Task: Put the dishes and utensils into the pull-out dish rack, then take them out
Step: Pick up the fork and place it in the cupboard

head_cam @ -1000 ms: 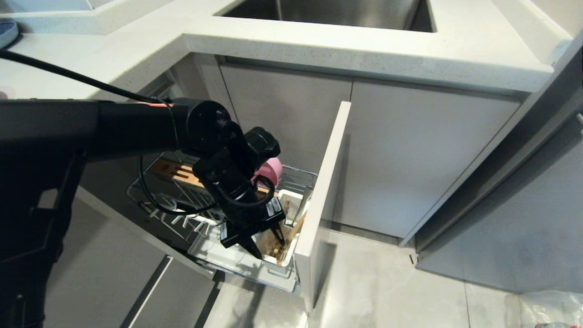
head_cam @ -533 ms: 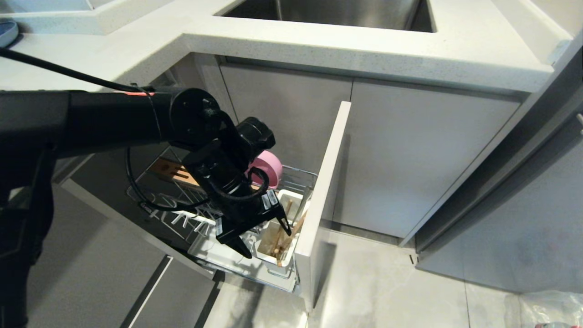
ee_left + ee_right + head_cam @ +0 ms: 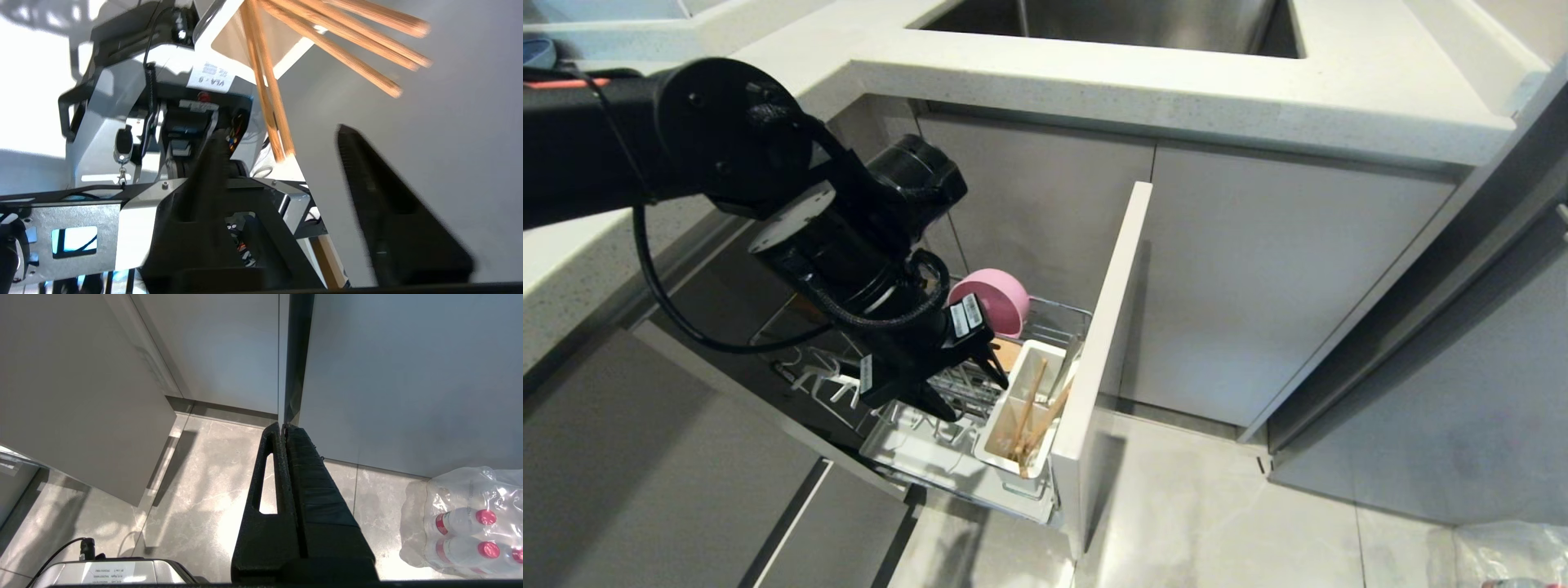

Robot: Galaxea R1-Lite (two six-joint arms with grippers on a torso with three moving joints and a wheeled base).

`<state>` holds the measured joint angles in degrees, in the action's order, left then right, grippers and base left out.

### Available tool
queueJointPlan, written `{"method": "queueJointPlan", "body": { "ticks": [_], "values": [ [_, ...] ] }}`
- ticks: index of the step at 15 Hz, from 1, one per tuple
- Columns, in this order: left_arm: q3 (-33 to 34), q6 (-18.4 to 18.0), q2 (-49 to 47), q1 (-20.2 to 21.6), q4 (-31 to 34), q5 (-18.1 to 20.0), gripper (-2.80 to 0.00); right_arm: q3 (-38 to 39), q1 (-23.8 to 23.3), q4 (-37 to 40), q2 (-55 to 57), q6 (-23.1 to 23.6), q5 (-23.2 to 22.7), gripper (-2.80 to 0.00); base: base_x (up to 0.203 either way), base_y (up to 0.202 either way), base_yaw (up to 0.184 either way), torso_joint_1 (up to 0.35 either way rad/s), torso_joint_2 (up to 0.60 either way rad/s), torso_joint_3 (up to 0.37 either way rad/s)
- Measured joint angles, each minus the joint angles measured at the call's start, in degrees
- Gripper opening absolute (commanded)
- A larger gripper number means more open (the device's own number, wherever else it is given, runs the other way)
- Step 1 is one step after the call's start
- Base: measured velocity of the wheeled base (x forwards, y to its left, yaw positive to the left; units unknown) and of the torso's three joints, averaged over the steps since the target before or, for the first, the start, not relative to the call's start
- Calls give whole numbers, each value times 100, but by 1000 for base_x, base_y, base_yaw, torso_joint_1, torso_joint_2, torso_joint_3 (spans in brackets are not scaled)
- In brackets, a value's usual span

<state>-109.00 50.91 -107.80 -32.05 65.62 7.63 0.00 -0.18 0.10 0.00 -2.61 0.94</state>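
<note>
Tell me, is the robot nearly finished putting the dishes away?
Partly. The pink bowl sits in the pull-out dish rack, and chopsticks stand in its white caddy. The left gripper hangs beside the caddy, jaws apart and empty. No plate or fork shows in the rack, and unloading is still to come.

1 bowl (image 3: 990,300), perhaps 6 chopsticks (image 3: 1031,416).
</note>
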Motion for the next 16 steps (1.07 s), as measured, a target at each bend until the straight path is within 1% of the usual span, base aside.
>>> {"method": "queueJointPlan", "body": {
  "ticks": [4,5,8,9,10,12,15,16],
  "values": [
    [-9,-18,593,-2,-44,-116,-280,0,0,0,0,2,2,-280,0,0,0,0,0,0],
    [-11,-53,777,-2,-68,-263,-280,0,0,0,0,1,2,-280,0,0,0,0,0,0],
    [4,-234,1378,35,-365,-1059,-280,0,0,0,0,2,2,-280,0,0,0,0,0,0],
    [13,-307,1583,88,-493,-1256,-280,0,0,0,0,2,2,-280,0,0,0,0,0,0],
    [21,-420,1789,179,-607,-1327,-280,0,0,0,0,2,2,-280,0,0,0,0,0,0],
    [23,-661,2255,534,-938,-1380,-280,0,0,0,0,4,2,-280,0,0,0,0,0,0],
    [-53,-863,2777,1272,-1391,-1427,-280,0,0,0,0,2,1,-280,0,0,0,0,0,0],
    [-73,-953,2897,1505,-1481,-1558,-280,0,0,0,0,0,2,-280,0,0,0,0,0,0]
  ]
}}
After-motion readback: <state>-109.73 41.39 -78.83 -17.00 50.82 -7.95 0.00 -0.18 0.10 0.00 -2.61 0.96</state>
